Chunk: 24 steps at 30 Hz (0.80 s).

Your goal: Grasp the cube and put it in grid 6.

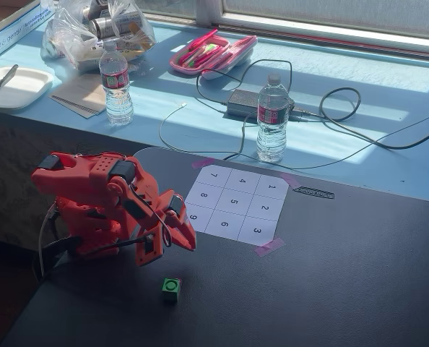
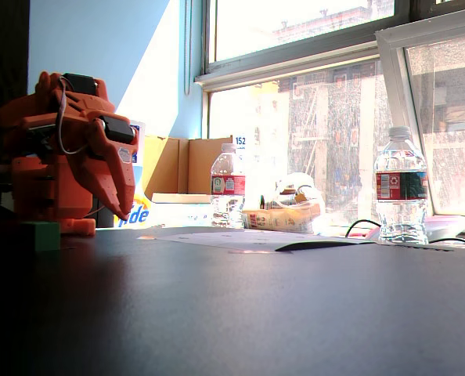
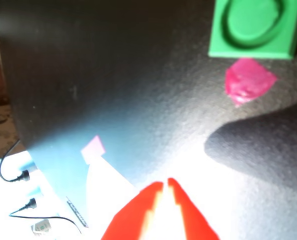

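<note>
The green cube (image 1: pixel 171 286) with a round dimple on top sits on the dark table, in front of the arm and apart from it. It also shows in the wrist view (image 3: pixel 253 27) at the top right and dimly at the left of the low fixed view (image 2: pixel 41 235). My red gripper (image 1: pixel 188 244) hangs folded near the arm's base, tips close together and empty, above the table behind the cube (image 3: pixel 164 183). The white numbered grid sheet (image 1: pixel 236 204) lies beyond it; cell 6 (image 1: pixel 225 225) is in its near row.
Two water bottles (image 1: pixel 271 119) (image 1: pixel 116 83), a power adapter with cables (image 1: pixel 247 103), a pink case (image 1: pixel 213 52) and bags stand on the blue ledge behind. Pink tape (image 3: pixel 248 80) lies beside the cube; more tape (image 1: pixel 269 246) holds the sheet's corner.
</note>
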Motion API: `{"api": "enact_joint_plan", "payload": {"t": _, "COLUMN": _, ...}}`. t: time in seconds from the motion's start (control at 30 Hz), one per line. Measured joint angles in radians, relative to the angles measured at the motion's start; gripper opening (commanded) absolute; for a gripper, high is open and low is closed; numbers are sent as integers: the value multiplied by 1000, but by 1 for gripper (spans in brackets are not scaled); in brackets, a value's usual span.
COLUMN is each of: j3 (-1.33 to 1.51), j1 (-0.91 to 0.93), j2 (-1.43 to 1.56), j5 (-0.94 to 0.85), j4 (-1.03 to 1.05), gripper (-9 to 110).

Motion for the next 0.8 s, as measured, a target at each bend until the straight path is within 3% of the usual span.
{"api": "enact_joint_plan", "payload": {"t": 0.8, "j3": -8, "j1": 31, "j2": -25, "j5": 3, "j4": 32, "gripper": 1}}
